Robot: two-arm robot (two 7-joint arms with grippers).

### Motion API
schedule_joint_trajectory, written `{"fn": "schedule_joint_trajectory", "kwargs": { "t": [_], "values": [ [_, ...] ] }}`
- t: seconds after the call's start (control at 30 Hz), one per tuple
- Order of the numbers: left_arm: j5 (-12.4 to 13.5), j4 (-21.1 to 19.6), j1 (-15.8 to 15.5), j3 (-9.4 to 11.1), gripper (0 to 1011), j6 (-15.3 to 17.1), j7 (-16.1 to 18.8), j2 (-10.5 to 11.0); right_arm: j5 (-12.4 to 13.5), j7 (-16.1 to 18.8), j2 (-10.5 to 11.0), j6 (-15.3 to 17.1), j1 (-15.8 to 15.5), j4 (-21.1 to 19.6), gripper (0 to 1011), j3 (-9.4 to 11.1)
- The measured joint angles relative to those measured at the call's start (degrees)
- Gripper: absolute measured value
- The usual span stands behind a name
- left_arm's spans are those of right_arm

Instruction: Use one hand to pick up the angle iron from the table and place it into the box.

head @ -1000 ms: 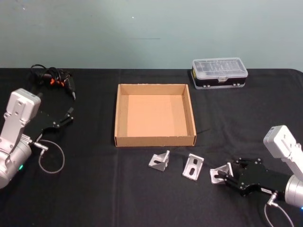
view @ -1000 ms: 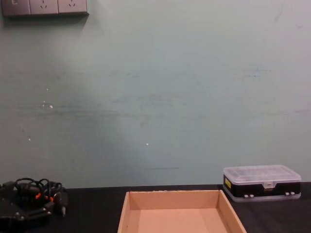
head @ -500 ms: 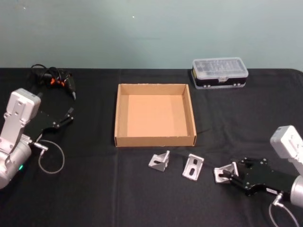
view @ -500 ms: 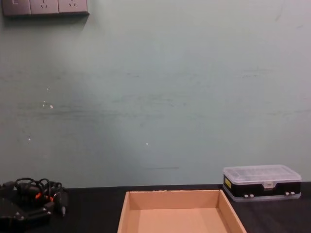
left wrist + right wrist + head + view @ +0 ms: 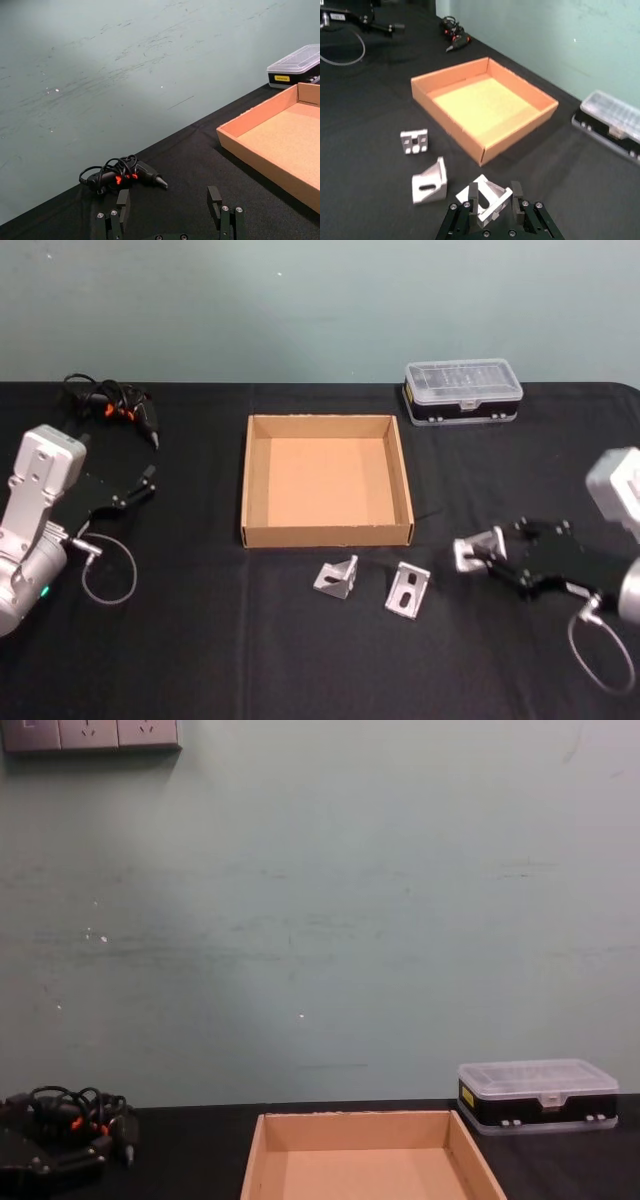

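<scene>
Right gripper (image 5: 492, 558) out toward the right edge of the tabletop (image 5: 200, 660), fingers (image 5: 473, 193) clamped on one angle iron (image 5: 478, 550). Pinched across one flange, the other flange poking out ahead. Looks raised just clear of the black surface, a little to the right of the box's front right corner. Carry step, by the look of it.

Cardboard box (image 5: 327, 536) open at mid-table, low walls, nothing inside. Second bracket (image 5: 337, 577) and third bracket (image 5: 408, 590) lying just in front of the box's front wall, close to a straight-line route.

So: lift enough to clear the wall, then swing in over the right-hand wall or the front right corner rather than low across the spare brackets. Hold the squeeze firm, since a piece gripped by one flange could swivel. Bring it down near the cardboard floor before letting go, well inside the walls, no drop from height.

Left gripper (image 5: 145, 483) parked near the left edge, fingers spread, carrying nothing. Clear-lidded plastic case (image 5: 462, 392) by the back edge, well apart.
</scene>
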Motion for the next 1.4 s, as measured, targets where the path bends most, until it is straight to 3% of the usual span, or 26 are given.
{"fn": "schedule_joint_trajectory", "kwargs": {
  "t": [0.17, 0.23, 0.27, 0.47, 0.5, 0.7, 0.73, 1.1, 1.4],
  "values": [
    [0.0, 0.0, 0.0, 0.0, 1011, 0.0, 0.0, 0.0, -1.0, 1.3, -1.7, 2.0, 5.6, 1.9, 392, -2.6],
    [0.0, 0.0, 0.0, 0.0, 1011, 0.0, 0.0, 0.0, -1.8, 2.1, -3.1, 3.6, 9.5, 3.4, 392, -4.5],
    [0.0, 0.0, 0.0, 0.0, 1011, 0.0, 0.0, 0.0, -1.8, 2.1, -3.1, 3.6, 9.5, 3.4, 392, -4.5],
    [0.0, 0.0, 0.0, 0.0, 1011, 0.0, 0.0, 0.0, -3.3, 3.5, -7.1, 7.0, 18.1, 7.4, 392, -9.2],
    [0.0, 0.0, 0.0, 0.0, 1011, 0.0, 0.0, 0.0, -3.3, 3.5, -7.1, 7.0, 18.1, 7.4, 392, -9.2],
    [0.0, 0.0, 0.0, 0.0, 1011, 0.0, 0.0, 0.0, -4.5, 4.3, -12.4, 8.9, 25.7, 14.7, 392, -13.6],
    [0.0, 0.0, 0.0, 0.0, 1011, 0.0, 0.0, 0.0, -4.5, 4.3, -12.4, 8.9, 25.7, 14.7, 392, -13.6],
    [0.0, 0.0, 0.0, 0.0, 1011, 0.0, 0.0, 0.0, -6.0, 3.4, -21.3, 8.5, 34.2, 29.6, 392, -17.6],
    [0.0, 0.0, 0.0, 0.0, 1012, 0.0, 0.0, 0.0, -7.7, 1.9, -25.7, 7.8, 37.6, 36.7, 392, -18.9]
  ]
}}
